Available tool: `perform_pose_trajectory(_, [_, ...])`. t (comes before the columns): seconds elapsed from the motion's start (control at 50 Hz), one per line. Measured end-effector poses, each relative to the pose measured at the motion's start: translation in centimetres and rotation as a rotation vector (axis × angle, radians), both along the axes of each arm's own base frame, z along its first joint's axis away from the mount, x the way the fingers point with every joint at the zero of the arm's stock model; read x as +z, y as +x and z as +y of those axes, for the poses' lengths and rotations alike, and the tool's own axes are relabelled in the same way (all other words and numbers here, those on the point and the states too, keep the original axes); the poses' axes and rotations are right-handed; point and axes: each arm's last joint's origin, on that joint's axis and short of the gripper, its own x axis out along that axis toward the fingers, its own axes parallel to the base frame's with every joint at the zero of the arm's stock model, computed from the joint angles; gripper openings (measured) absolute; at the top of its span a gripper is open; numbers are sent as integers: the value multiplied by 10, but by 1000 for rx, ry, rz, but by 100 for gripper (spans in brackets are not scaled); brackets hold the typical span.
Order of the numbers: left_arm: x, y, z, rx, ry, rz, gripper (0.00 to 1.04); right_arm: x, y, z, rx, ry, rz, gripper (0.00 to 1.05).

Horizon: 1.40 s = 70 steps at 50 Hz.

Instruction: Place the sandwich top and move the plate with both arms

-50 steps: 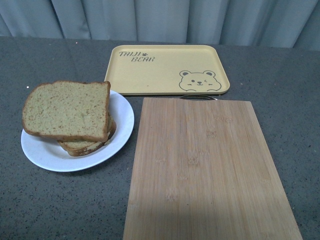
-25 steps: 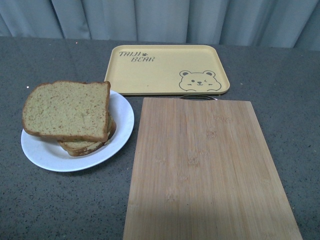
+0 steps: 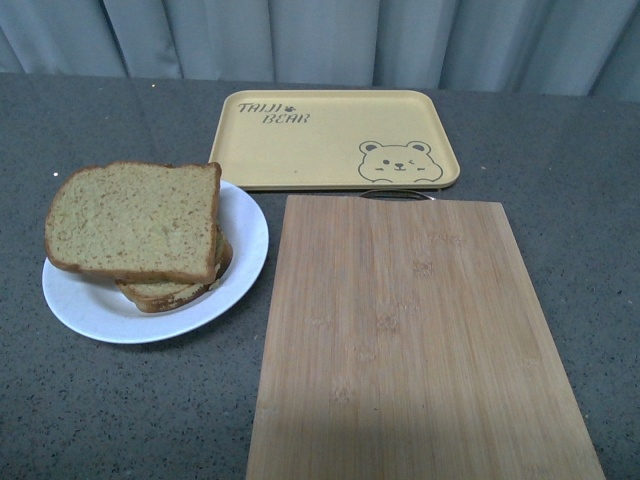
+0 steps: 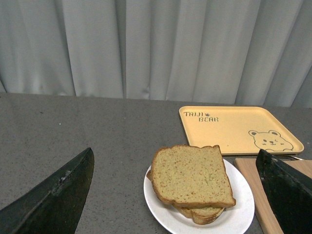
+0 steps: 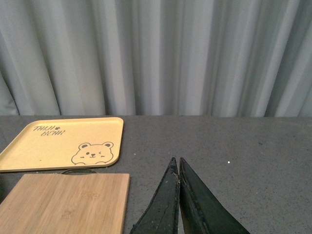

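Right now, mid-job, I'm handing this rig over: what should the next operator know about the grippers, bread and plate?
The left gripper is open and empty, jaws wide, above the level of the round white plate. The right gripper is shut on nothing, away from it.
The square tan-brown speckled bread slice lies atop the lower slices on the plate, left of the bamboo cutting board, near the yellow bear tray.
Done: top slice placed. Left: move the plate with both arms; neither touches it.

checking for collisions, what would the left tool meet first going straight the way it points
Likely the curtain behind the table, as the open left tool points nearly level, well above the bread and white plate; depth is unclear.
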Motion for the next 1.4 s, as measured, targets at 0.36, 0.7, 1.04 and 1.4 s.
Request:
perform_pose_trajectory(0.36, [0,0,0,0,0,0,98,-3,-12,0,2,0,5,1])
perform_pose_trajectory(0.7, [-4,2,0,19,-51,157,98,-3,-12,0,2,-2,6,39])
perform_pose_trajectory(1.04, [-14,62,-15,-48,-304,459,98,-3,-12,0,3,-2,6,92])
perform_pose_trajectory(1.4, [-68,134,-23,31,-534,870,98,-3,-12,0,2,-2,6,95])
